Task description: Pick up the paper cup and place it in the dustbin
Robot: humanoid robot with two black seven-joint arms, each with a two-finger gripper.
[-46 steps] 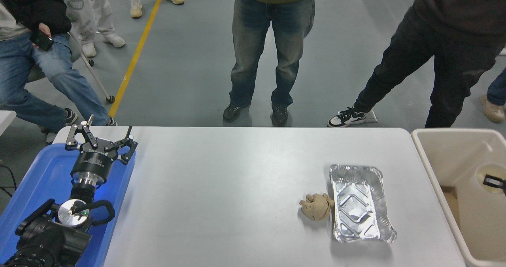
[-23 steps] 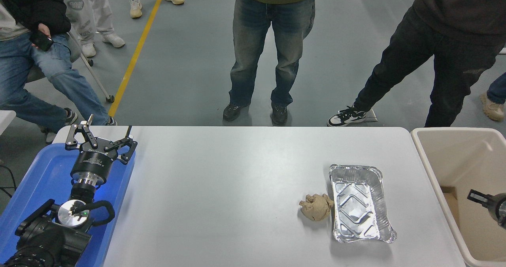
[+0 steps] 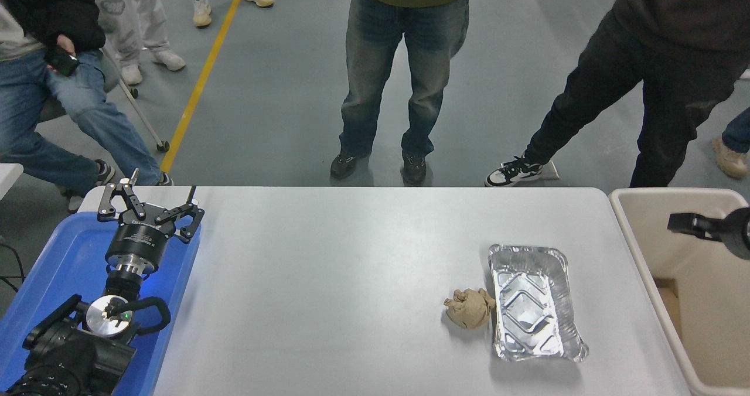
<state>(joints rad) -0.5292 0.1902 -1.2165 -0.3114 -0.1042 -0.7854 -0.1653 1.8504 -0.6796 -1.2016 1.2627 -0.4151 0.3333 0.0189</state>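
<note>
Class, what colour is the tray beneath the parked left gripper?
Blue tray, seen in the head view, under the left gripper.

Black arms; left pincer has a silvery collar, perhaps aluminium.

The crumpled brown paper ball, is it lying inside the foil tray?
No, the crumpled brown paper ball sits on the white table, just outside the foil tray's left rim.

A single head view looks forward and down from high on the near side, over the white surface to people's legs beyond its far edge.
</note>
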